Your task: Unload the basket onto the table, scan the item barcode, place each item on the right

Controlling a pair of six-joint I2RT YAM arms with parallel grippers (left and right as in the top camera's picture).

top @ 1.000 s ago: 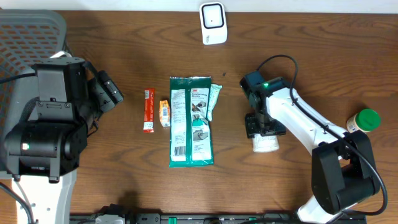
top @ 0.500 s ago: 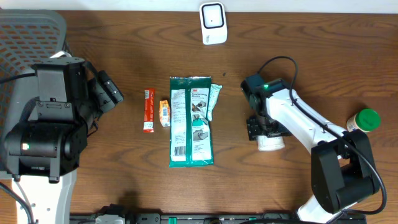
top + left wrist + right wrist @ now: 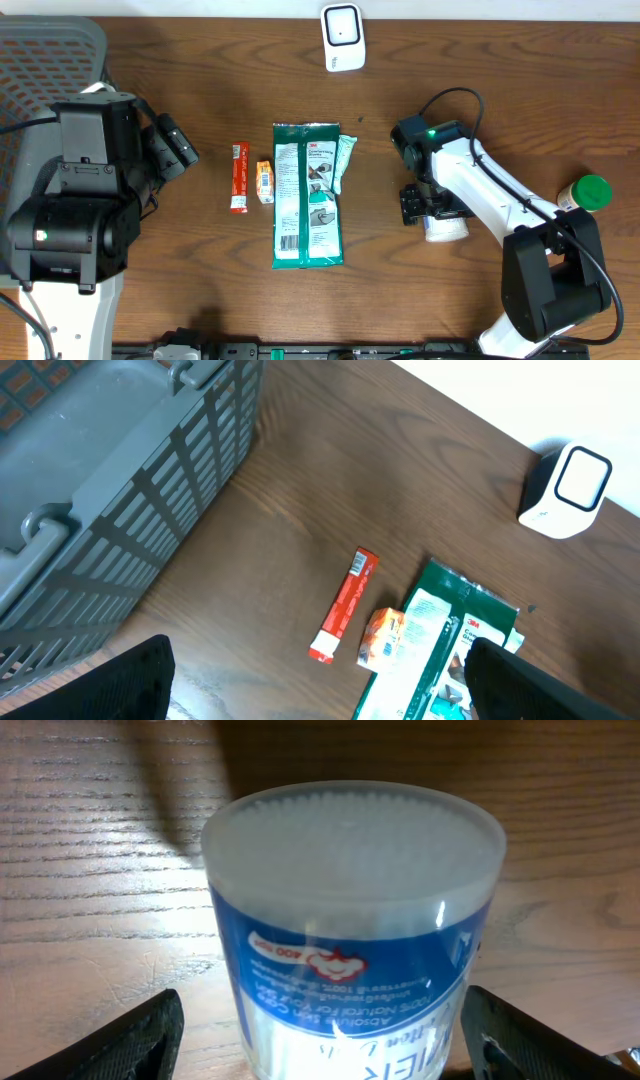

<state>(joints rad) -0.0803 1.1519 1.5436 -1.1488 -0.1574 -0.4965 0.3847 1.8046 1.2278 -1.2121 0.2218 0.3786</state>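
Observation:
A clear tub of cotton swabs [image 3: 355,930] with a blue label stands on end on the wooden table. In the overhead view the tub [image 3: 445,228] pokes out from under my right gripper [image 3: 432,205]. In the right wrist view my right gripper [image 3: 320,1040] is open around the tub, and bare table shows between the left finger [image 3: 120,1040] and the tub. The white scanner [image 3: 343,37] stands at the table's far edge. My left gripper [image 3: 320,680] hangs open and empty above the table, left of the items.
A green 3M pack [image 3: 308,195], a small orange packet [image 3: 264,182] and a red stick pack [image 3: 238,177] lie mid-table. A green-capped bottle [image 3: 585,193] stands at the right. A grey basket [image 3: 100,480] fills the far left corner.
The right gripper's jaws have spread wider and let go of the tub. Gripper and tub have shifted slightly to the right. The left arm has not moved.

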